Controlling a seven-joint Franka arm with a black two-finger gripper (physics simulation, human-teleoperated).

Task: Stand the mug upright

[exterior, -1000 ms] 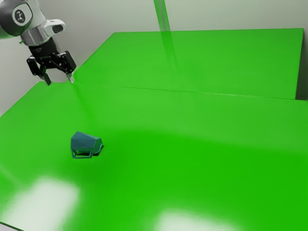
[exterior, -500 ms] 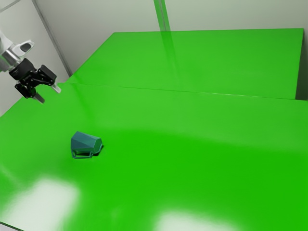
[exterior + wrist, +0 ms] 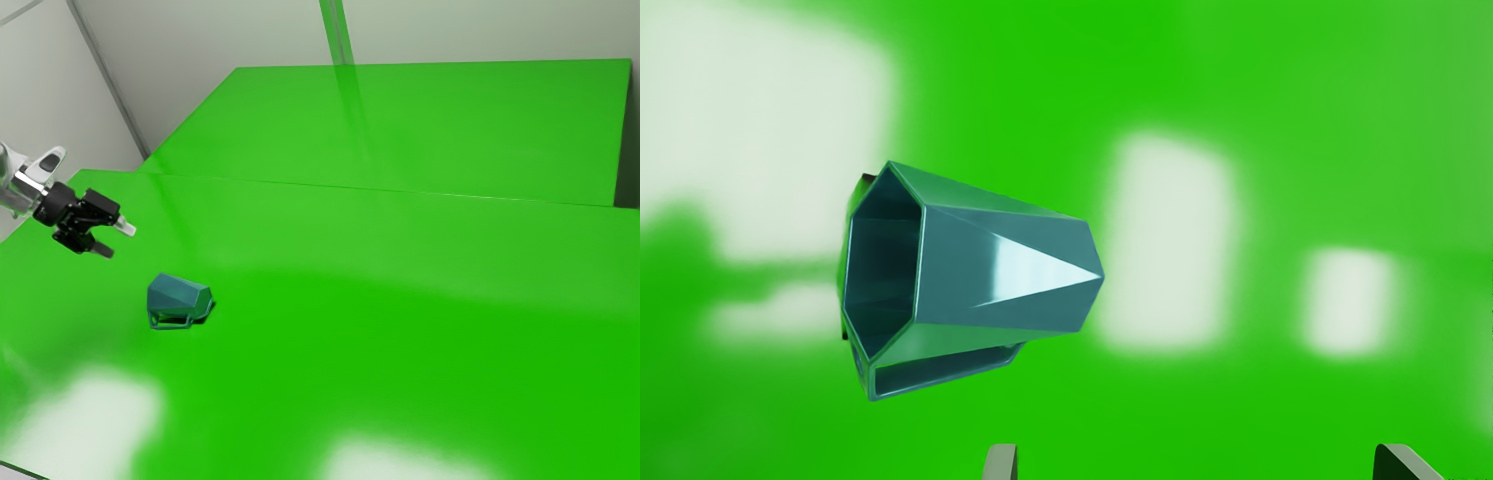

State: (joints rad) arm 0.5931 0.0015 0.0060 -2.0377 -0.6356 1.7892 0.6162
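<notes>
My gripper (image 3: 119, 241) hangs over the table at the exterior view's left, tilted, its fingers apart with nothing between them. The teal faceted mug (image 3: 178, 296) lies on its side on the green table, a short way below and to the exterior view's right of the fingertips. In the wrist view the mug (image 3: 1006, 267) shows its hollow mouth and, along one side, its angular handle. Both tips of the open gripper (image 3: 1196, 461) show there, wide apart and not touching the mug.
The glossy green table (image 3: 400, 350) spreads around the mug, with pale reflections on it. A second green surface (image 3: 420, 130) adjoins its far side, against a pale wall (image 3: 480, 30).
My gripper has swung toward the exterior view's left, tilted over, and then come lower and nearer the mug. The mug has stayed where it was.
</notes>
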